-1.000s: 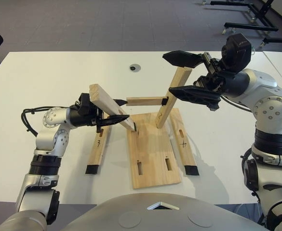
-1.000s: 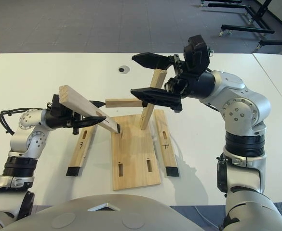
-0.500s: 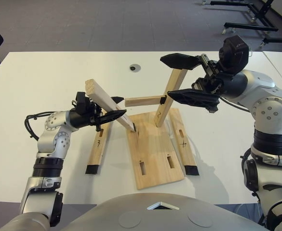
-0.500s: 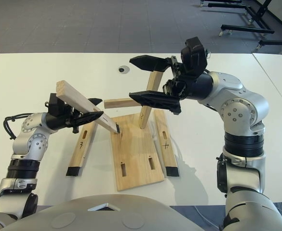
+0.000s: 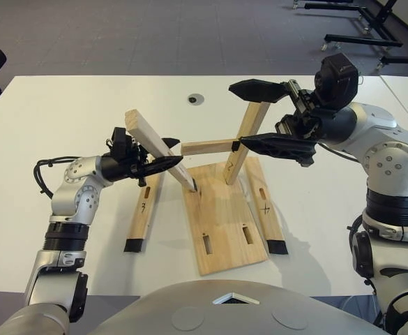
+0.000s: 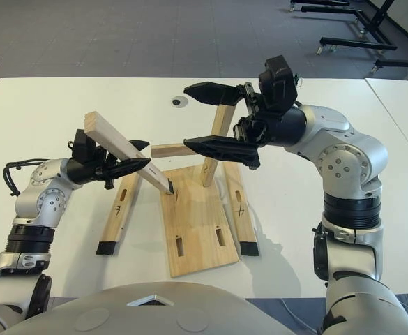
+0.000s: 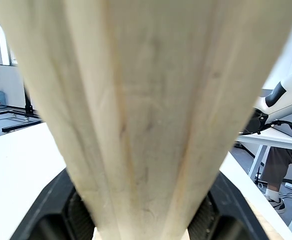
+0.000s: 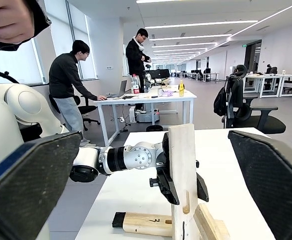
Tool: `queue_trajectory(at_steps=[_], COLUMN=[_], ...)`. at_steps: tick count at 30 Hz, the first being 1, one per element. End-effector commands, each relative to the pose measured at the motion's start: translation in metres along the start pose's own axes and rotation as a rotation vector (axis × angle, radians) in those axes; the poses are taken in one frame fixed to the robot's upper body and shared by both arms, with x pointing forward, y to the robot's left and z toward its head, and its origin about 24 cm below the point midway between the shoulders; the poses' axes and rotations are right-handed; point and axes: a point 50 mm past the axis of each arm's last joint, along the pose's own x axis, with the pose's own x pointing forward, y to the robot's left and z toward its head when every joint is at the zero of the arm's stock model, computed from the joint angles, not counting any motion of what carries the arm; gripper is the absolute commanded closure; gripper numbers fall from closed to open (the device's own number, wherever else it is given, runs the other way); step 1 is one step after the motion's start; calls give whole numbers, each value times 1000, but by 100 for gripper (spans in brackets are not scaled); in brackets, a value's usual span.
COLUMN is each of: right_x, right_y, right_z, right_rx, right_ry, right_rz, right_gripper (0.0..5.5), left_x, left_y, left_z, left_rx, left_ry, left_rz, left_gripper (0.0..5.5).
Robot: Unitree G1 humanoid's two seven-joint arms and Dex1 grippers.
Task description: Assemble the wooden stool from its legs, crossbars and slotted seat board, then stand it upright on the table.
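The slotted seat board [image 5: 221, 227] lies flat on the white table. My left gripper [image 5: 155, 165] is shut on a tilted leg [image 5: 151, 143], also seen in the left wrist view as the leg [image 7: 146, 100]; its lower end rests at a slot near the board's far left corner. A second leg [image 5: 245, 139] stands leaning in the board's far side, with a crossbar [image 5: 207, 146] sticking out from it towards the tilted leg. My right gripper [image 5: 233, 116] is open, both fingers above that leg [image 8: 182, 175], not touching. Two more legs [image 5: 142, 213] [image 5: 266, 206] lie beside the board.
A round cable hole [image 5: 194, 98] sits in the table behind the parts. Bare tabletop stretches to the left and far side. A second table [image 5: 406, 84] adjoins on the right.
My left gripper has tipped the tilted leg's top slightly towards the far side. My right gripper has shifted a little to the left above the standing leg, staying open.
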Motion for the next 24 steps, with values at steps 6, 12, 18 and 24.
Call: queue_trajectory(at_steps=[6,12,18,24], right_x=[-29,-30,-31,-30], right_y=[-28,-29,-29,-27], right_z=[14,-6,-36,-38], right_rx=[-55,8,52,56], right_ry=[-54,-9,126,126], right_rz=[-259,-258,-274,-258], right_gripper=[12,12,12,12], left_x=[-6,-7,-5,-1], left_y=[-4,-1,0,0], left_z=[-22,-23,-24,-25], left_rx=[-92,-97,-99,-94], left_ry=[149,155,165,162], left_rz=[10,6,-5,-2], left_gripper=[346,346,346,346])
